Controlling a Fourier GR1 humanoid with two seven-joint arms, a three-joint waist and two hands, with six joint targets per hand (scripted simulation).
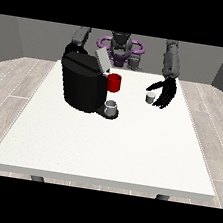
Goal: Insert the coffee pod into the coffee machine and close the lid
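We are hovering the hand at the view's right [164, 93], fingers spread, beside the pod [149, 97]; machine [82, 81] lid [102, 60] standing open, nothing inserted.

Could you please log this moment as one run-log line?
pod: on table, ungrasped | hand at the view's right: open beside pod | machine lid: up

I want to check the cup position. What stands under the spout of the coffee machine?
A small grey cup stands on the base of the coffee machine. What is inside the cup cannot be seen.
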